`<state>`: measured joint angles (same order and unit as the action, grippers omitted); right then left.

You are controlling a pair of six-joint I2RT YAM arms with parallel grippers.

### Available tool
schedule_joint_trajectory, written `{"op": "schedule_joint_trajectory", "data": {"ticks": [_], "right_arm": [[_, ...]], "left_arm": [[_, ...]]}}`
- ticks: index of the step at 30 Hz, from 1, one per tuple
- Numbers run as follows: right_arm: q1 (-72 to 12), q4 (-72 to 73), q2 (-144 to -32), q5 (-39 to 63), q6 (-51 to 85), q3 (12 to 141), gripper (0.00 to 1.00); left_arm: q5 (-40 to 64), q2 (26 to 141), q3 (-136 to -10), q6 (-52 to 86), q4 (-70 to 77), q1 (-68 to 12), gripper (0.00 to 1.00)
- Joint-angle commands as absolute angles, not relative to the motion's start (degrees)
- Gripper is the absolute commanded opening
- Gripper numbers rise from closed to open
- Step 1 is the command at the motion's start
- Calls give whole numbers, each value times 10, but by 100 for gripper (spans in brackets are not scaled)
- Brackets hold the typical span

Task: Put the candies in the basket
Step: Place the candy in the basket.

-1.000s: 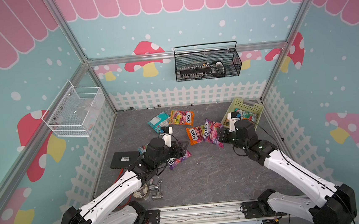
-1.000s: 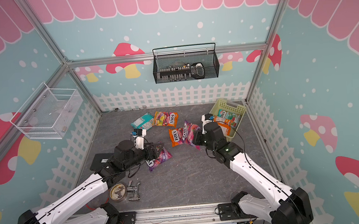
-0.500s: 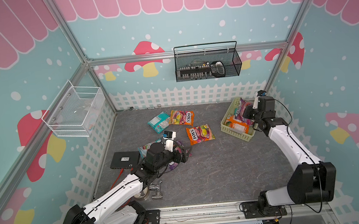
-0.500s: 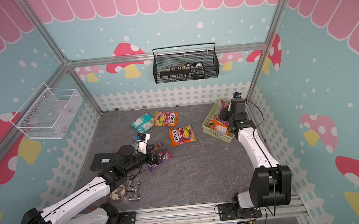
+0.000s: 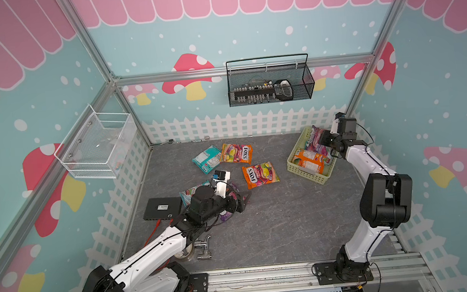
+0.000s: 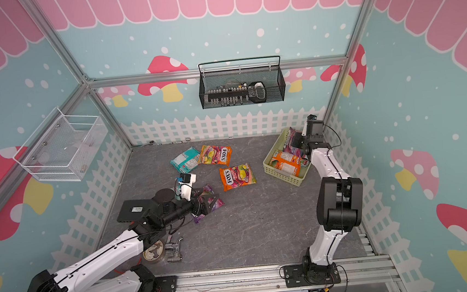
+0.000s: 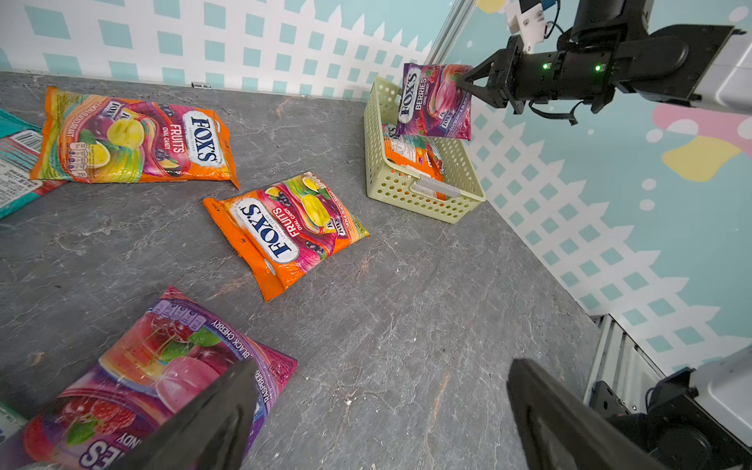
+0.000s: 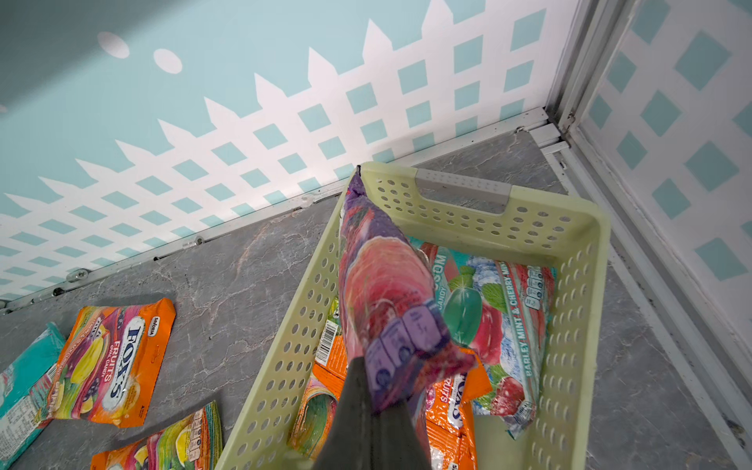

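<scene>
Candies lie partly in the shallow pale yellow-green perforated plastic basket (image 5: 308, 175), which sits by the far right corner of the grey stone-patterned floor (image 5: 275, 220), and partly loose on that floor. My right pincer (image 7: 468, 83) is clenched on one edge of a glossy purple "FOX'S Berries" bag (image 7: 433, 101), which hangs over the far end of the basket. I cannot tell whether it touches the rim. Under it in the basket lie an orange bag (image 8: 451, 403) and a teal mint-and-cherry bag (image 8: 504, 309). My left pincer (image 6: 212, 202) is released, jaws spread wide, well above a purple black-cherry bag (image 7: 175, 354) near the middle of the floor. One finger (image 7: 211, 419) hangs over that bag's edge, without touching it. The nearer orange "Fruits" bag (image 5: 260, 175) lies face up between that spot and the basket. The farther orange "Fruits" bag (image 5: 236, 153) lies towards the back fence, with a teal bag turned label side up (image 5: 207, 159) just beside it.
</scene>
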<state>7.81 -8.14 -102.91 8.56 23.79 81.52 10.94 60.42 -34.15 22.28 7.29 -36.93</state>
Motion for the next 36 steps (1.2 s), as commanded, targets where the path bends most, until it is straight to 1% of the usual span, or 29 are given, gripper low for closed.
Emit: {"op": "schedule_joint_trajectory", "data": {"ticks": [1, 3, 6, 10, 17, 21, 23, 27, 30, 33, 34, 36], "right_arm": [[80, -39, -1035, 94, 226, 839, 0], [81, -33, -1036, 89, 229, 841, 0], [79, -35, -1030, 118, 249, 826, 0], [76, 14, -996, 125, 264, 758, 0], [88, 94, -1005, 138, 300, 702, 0], [112, 147, -1032, 202, 330, 690, 0], [127, 152, -1051, 220, 341, 701, 0], [157, 106, -1124, 270, 337, 758, 0], [168, 65, -1155, 261, 323, 782, 0], [175, 46, -1161, 233, 312, 783, 7], [180, 41, -1164, 230, 314, 786, 11], [190, 31, -1172, 227, 316, 793, 23]], "left_arm": [[106, 616, -352, 221, 82, -372, 99], [107, 620, -352, 221, 82, -372, 99], [107, 630, -352, 223, 87, -373, 99], [112, 640, -352, 228, 94, -373, 99], [115, 636, -351, 232, 94, -378, 99], [112, 625, -351, 233, 84, -378, 99], [108, 620, -352, 232, 79, -378, 99], [104, 616, -353, 231, 75, -379, 99], [105, 618, -355, 229, 75, -379, 99], [100, 617, -355, 230, 75, -379, 99], [99, 618, -355, 230, 76, -379, 99], [96, 621, -357, 230, 75, -379, 99]]}}
